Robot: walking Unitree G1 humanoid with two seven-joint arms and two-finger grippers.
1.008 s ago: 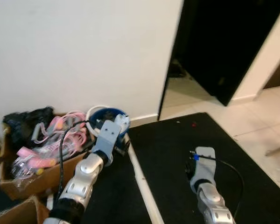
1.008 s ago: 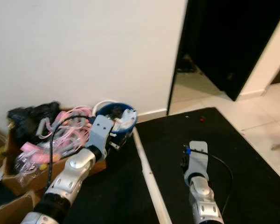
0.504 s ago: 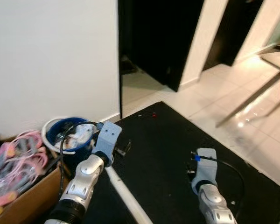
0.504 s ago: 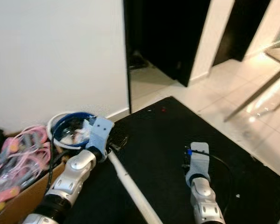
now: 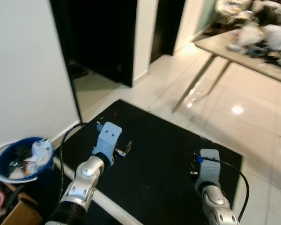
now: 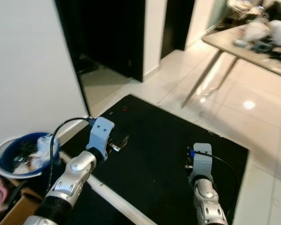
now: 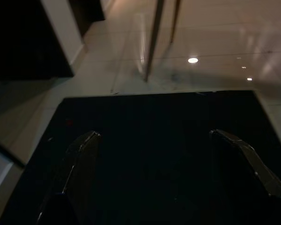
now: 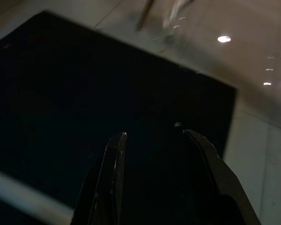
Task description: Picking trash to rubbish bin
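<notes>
The blue rubbish bin (image 5: 4, 152) with a white rim stands at the far left by the wall, holding crumpled white trash (image 5: 40, 149). My left gripper (image 5: 123, 149) is held out over the black mat (image 5: 159, 154), to the right of the bin and apart from it. In the left wrist view its fingers (image 7: 79, 159) stand wide apart and open with nothing between them. My right arm (image 5: 207, 168) reaches over the mat's right part. In the right wrist view my right gripper (image 8: 153, 134) is open and empty above the mat. A tiny red speck (image 5: 114, 114) lies on the mat's far corner.
A white bar (image 5: 103, 201) crosses the floor between bin and mat. A cardboard box (image 5: 21, 213) sits at the bottom left. A dark doorway (image 5: 103, 37) opens ahead. A cluttered table (image 5: 243, 47) on thin legs stands at the upper right over glossy tiles (image 5: 253, 122).
The camera has swung to the right: bin and box have slid to the left edge, and the table and tiled floor have come into view. Both arms keep their pose.
</notes>
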